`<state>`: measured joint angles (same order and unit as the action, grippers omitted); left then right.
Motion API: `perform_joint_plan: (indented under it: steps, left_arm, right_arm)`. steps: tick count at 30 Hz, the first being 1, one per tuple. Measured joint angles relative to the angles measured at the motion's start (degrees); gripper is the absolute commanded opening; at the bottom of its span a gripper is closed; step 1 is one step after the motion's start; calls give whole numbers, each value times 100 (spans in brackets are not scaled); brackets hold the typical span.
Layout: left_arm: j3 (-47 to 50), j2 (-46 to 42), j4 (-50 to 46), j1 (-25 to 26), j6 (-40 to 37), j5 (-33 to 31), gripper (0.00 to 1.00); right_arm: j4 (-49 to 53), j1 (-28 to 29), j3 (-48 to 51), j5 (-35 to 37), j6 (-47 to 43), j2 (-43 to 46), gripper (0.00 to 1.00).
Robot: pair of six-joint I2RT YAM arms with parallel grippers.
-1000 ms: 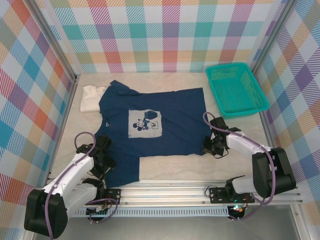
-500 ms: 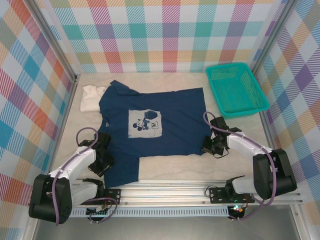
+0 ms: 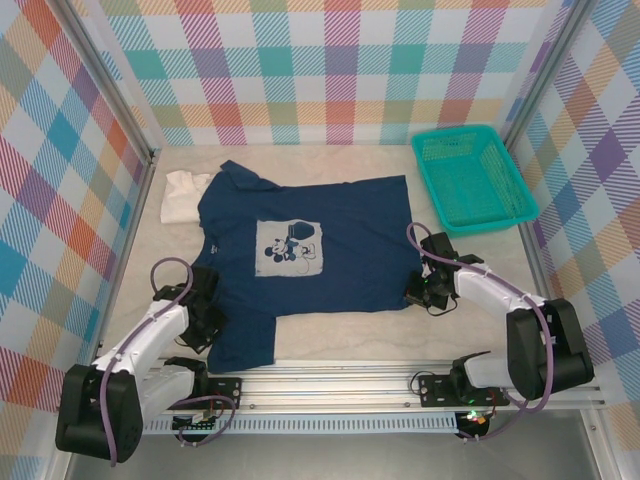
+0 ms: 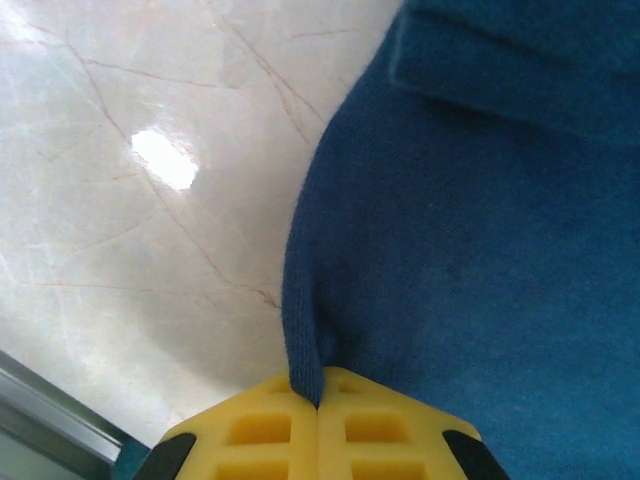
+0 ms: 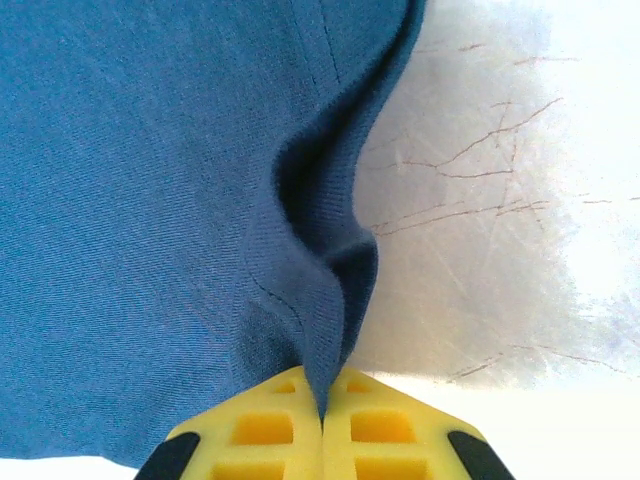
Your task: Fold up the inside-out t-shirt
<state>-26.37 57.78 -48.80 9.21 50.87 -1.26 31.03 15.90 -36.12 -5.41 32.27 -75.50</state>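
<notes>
Cloth of the navy inside-out t-shirt (image 3: 300,250) lying flat on the marbled surface (image 3: 350,335) beyond the fingertips, an edge fold pinched between the closed left fingers (image 4: 310,400), its hem likewise clamped between the closed right fingers (image 5: 310,410).

inside-out t-shirt (image 3: 310,250) | dark navy, pale print (cartoon figure) | spread flat, neck left | 2 edges puckered

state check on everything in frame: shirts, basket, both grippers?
navy t-shirt: spread flat, unfolded, pinched at two edges.
left gripper: shut on navy t-shirt, near sleeve edge.
right gripper: shut on navy t-shirt, hem edge.
white shirt: bunched at far left, against the navy sleeve.
teal basket: upright, empty.
</notes>
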Motion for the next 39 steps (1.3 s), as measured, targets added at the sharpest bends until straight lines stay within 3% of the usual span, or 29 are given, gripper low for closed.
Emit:
perform_joint_plan:
  steps: [6,14,26,33,39]
  left_arm:
    - [-317,-787,-44,0,-251,-20,0]
    - [-1788,-1537,-245,0,-938,-68,0]
    - [-5565,-2090,-205,0,-2323,-667,0]
    - [-7842,-1768,-363,0,-2896,-833,0]
    - [-9123,-1163,-450,0,-3261,-970,0]
  right_arm:
    - [7,0,-37,-17,-125,658,0]
    - [411,2,-726,92,-577,1742,0]
    - [1672,11,-4011,745,-1558,2675,0]
    - [2173,22,-5974,802,-1816,2990,0]
    - [2463,28,-6655,892,-1998,2966,0]
